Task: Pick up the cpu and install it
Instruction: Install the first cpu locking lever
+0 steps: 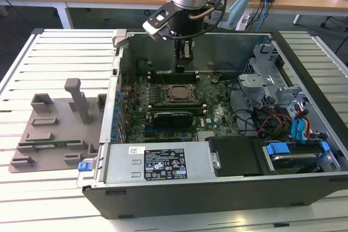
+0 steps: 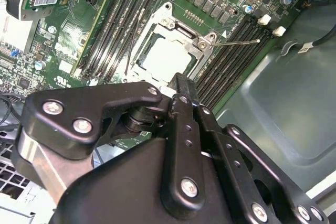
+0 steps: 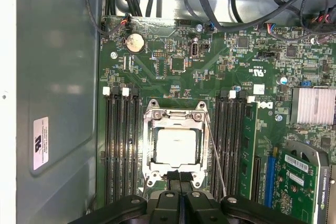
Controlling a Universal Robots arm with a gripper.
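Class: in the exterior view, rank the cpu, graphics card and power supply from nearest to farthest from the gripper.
From the gripper:
1. cpu, in the socket right by it.
2. graphics card, mid-board.
3. power supply, by the case wall nearest the camera.

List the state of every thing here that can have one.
cpu, seated in the socket, not held.
gripper, shut, empty, at the socket's edge.
socket frame, down around the cpu.
socket lever, swung out, apparently unlatched.
computer case, open, lying on its side.
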